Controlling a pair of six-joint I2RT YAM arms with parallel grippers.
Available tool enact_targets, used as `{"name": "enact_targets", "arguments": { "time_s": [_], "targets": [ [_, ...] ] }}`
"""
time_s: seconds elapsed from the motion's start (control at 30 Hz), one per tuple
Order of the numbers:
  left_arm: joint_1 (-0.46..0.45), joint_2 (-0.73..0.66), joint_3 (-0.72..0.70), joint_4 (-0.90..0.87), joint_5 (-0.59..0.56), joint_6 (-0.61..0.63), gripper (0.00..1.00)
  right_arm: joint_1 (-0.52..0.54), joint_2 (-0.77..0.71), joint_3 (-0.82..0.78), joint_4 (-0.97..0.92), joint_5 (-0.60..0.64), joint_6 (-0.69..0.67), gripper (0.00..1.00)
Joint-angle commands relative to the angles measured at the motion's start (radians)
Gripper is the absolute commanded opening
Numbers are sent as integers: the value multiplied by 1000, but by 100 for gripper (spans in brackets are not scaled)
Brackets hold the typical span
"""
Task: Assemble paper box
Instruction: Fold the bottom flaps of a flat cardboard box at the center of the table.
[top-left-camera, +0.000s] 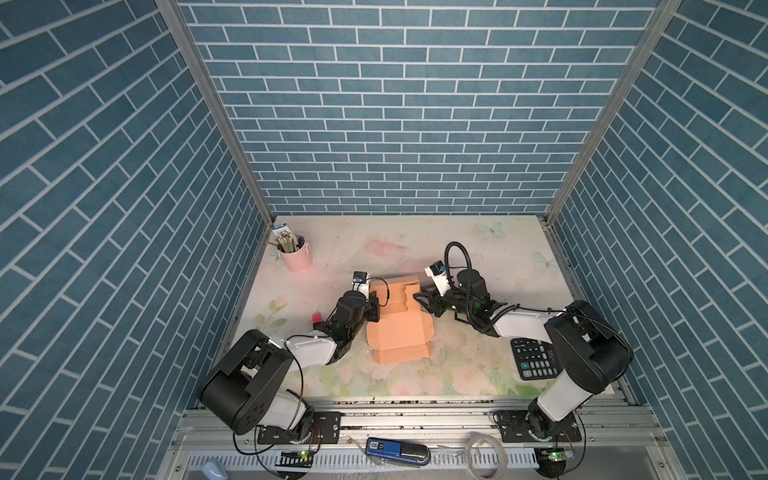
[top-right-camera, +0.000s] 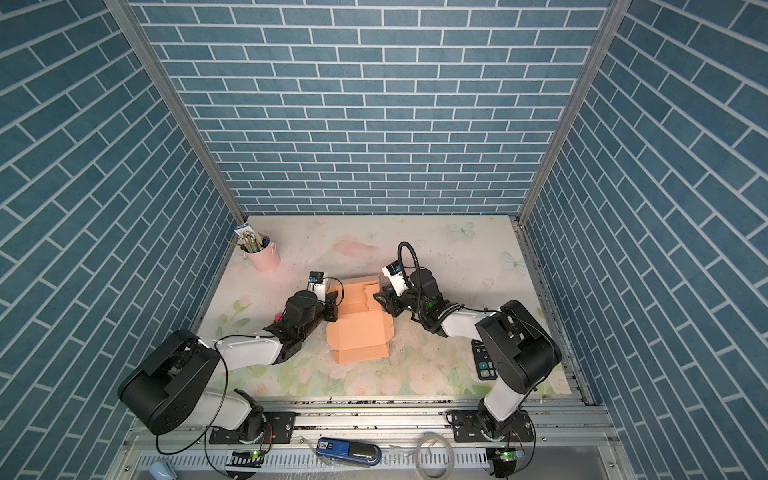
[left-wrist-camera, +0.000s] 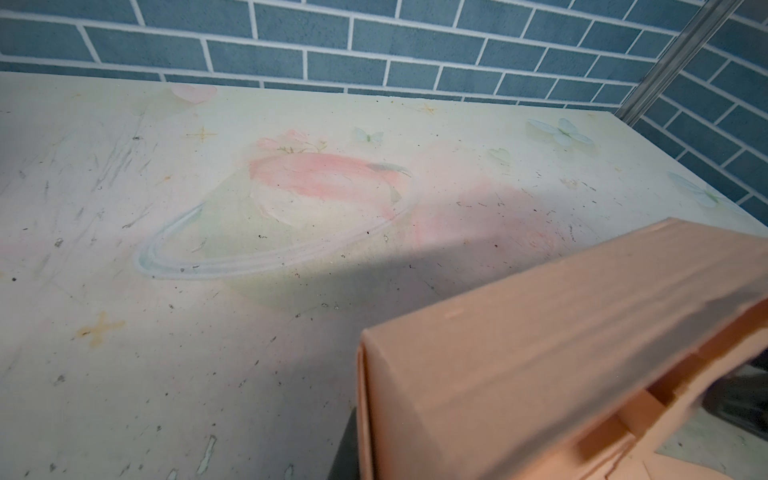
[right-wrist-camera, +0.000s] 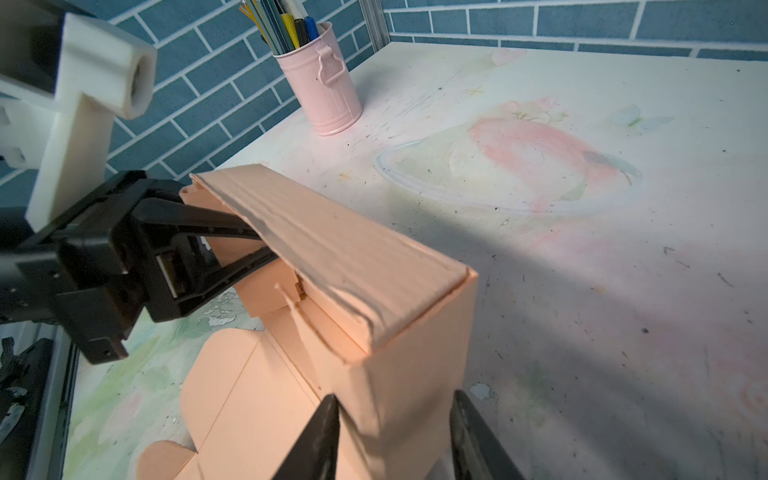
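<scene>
On the table (top-left-camera: 457, 365), both top views show the paper box (top-left-camera: 399, 332) (top-right-camera: 359, 332) half folded. Left wrist view: just the box, one wall raised. Right wrist view: left gripper (right-wrist-camera: 262, 245) pinches that rolled wall; right gripper (right-wrist-camera: 395, 397) straddles its corner, grip unclear. Next, probably, locking the wall's tabs down.
</scene>
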Motion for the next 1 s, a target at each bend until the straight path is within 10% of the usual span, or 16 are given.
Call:
{"name": "enact_targets", "arguments": {
  "time_s": [0.0, 0.63, 0.97],
  "targets": [
    [-6, -15, 6, -2, 8, -2, 12, 24, 21, 28, 13, 82, -36, 44],
    [-6, -25, 5, -21, -25, -27, 13, 78, 17, 15, 52, 397, 6, 4],
    [-19, -45, 63, -142, -44, -54, 56, 138, 8, 13, 32, 599, 29, 0]
  ]
}}
